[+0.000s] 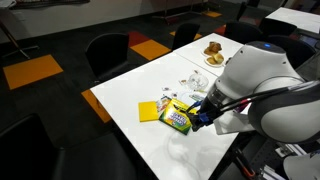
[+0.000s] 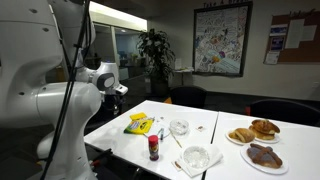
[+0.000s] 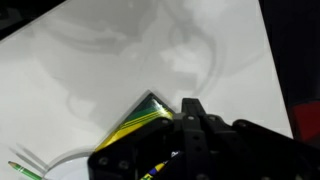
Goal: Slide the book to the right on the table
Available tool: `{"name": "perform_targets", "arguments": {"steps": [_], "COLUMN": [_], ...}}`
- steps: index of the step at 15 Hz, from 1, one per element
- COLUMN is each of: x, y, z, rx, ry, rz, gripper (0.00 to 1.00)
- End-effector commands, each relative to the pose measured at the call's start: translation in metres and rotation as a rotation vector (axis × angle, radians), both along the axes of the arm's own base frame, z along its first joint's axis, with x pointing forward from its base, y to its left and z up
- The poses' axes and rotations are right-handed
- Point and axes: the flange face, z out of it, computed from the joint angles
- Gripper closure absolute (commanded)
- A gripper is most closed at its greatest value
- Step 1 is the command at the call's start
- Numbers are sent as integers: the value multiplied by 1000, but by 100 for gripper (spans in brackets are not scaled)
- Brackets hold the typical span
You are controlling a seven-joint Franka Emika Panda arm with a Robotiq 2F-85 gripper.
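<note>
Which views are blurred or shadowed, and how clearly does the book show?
Wrist view: soft focus, curved grey shadows over the table, the book a blurred green-yellow corner beside the dark gripper. Both exterior views: dim room, evenly lit table, book small but recognisable.

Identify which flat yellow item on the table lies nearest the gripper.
The thin green-and-yellow printed book, right at the gripper; the plain yellow square lies beyond it, unprinted.

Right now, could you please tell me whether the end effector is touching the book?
Cannot tell. In an exterior view the end effector overlaps the book; the wrist view hides any contact or gap.
</note>
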Motion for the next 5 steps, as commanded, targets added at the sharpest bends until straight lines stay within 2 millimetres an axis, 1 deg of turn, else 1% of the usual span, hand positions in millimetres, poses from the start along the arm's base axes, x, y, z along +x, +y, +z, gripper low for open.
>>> {"name": "perform_targets", "arguments": {"steps": [1, 5], "x": [-1, 1], "y": [-12, -20], "z": [10, 11], "rx": [3, -23], "ry": [80, 112], "rz": [-17, -33], "gripper": [100, 100]}}
